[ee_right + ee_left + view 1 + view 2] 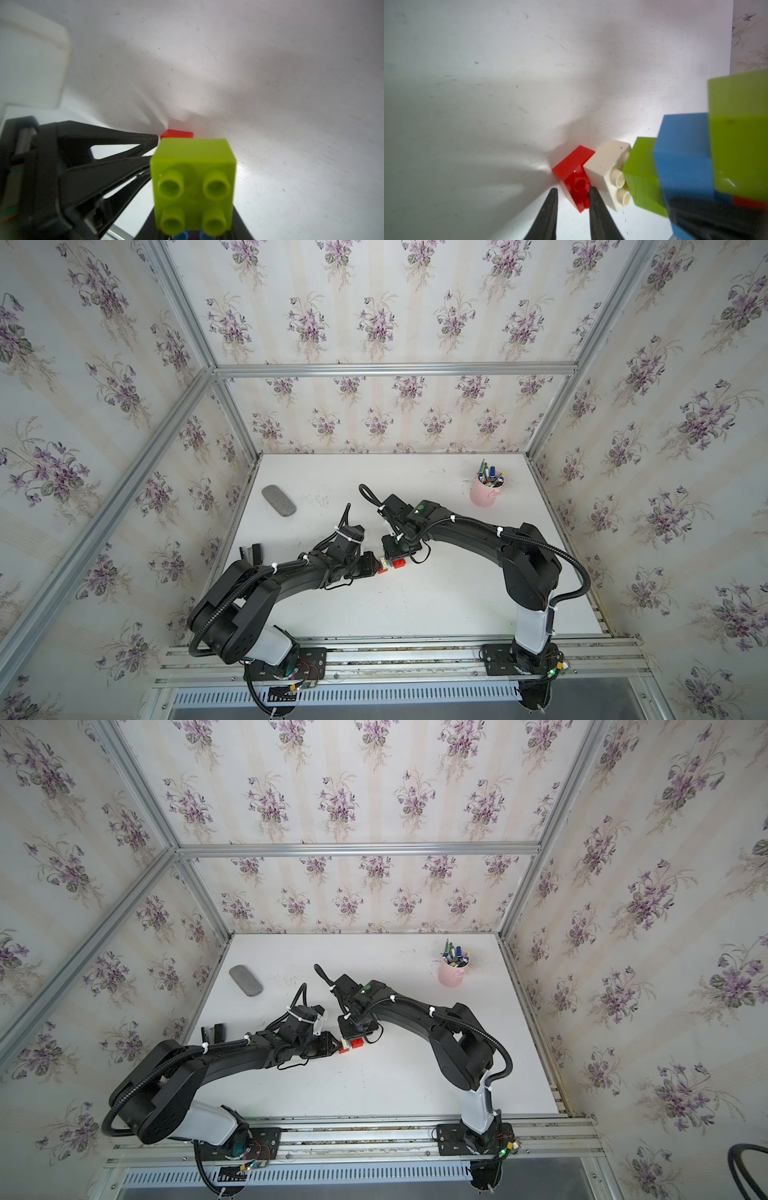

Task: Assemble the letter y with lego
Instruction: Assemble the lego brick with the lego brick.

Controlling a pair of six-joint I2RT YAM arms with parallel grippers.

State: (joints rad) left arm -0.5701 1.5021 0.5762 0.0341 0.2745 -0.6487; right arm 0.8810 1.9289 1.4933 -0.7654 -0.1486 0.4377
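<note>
**Right wrist view.** A green brick (193, 178), studs to the lens, fills the foreground. Behind it the left tool (154, 151) enters from the side, its tips at a red brick (176, 134) on the counter (291, 104).

**Left wrist view.** The left tool's fingers (593, 203) stand narrowly apart astride the red brick. One touches it and a sliver of gap shows beside the other, so it is not clamped. The Y (643, 178) lies beyond: a white brick (606, 174) touches the red one, then the stem runs on, away from this tool, to the blue bar (685, 162).

**Both top views.** Mid-counter, the right tool (399, 556), closed, grips the Y from above. The left tool, in line with the stem's axis, is nearer the red brick.
</note>
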